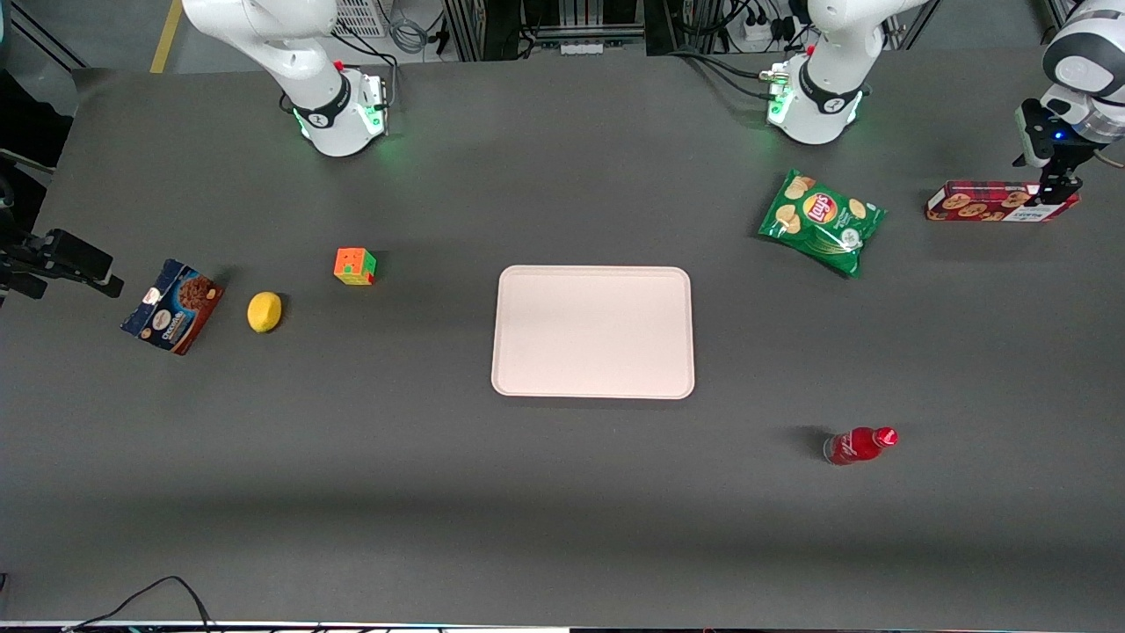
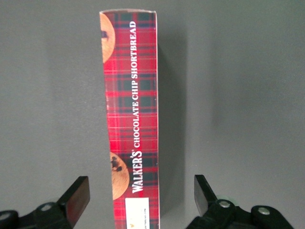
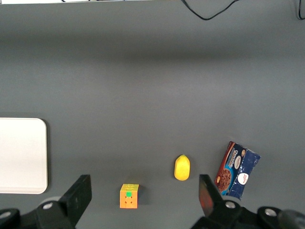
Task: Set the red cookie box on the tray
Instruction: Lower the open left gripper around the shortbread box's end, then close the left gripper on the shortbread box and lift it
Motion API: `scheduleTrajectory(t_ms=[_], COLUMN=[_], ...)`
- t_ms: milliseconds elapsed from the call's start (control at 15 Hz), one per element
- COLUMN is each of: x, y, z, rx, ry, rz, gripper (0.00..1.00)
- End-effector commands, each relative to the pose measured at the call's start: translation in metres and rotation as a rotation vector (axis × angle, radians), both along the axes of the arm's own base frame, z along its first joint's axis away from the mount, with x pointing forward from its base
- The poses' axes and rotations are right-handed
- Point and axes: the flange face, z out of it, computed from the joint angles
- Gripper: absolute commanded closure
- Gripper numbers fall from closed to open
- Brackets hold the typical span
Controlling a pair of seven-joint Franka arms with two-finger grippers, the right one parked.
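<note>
The red cookie box [image 1: 984, 201] lies flat at the working arm's end of the table, a long slim tartan box with cookie pictures and a white label. My gripper [image 1: 1059, 189] hovers over the label end of it. In the left wrist view the box [image 2: 133, 95] runs lengthwise between the open fingers [image 2: 78, 193], and the gripper [image 2: 140, 187] straddles it with a gap on each side, touching nothing. The pale pink tray [image 1: 593, 332] sits empty at the table's middle, well away from the box; its corner [image 3: 21, 155] also shows in the right wrist view.
A green chips bag [image 1: 822, 221] lies between the box and the tray. A red bottle [image 1: 860, 445] lies nearer the front camera. Toward the parked arm's end are a colour cube [image 1: 354, 265], a lemon [image 1: 264, 311] and a dark-blue cookie box [image 1: 172, 305].
</note>
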Motion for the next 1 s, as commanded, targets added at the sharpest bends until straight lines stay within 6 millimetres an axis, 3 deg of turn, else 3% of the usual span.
scheduleTrajectory(t_ms=[0, 733, 867, 933], x=[-0.006, -0.008, -0.003, 0.0], y=[-0.002, -0.006, -0.009, -0.011], z=[-0.013, -0.033, -0.033, -0.033], rx=[0.012, -0.002, -0.002, -0.002], ry=[0.007, 0.025, 0.024, 0.024], rz=[-0.013, 0.024, 0.013, 0.004], gripper=[0.02, 0.07, 0.14, 0.3])
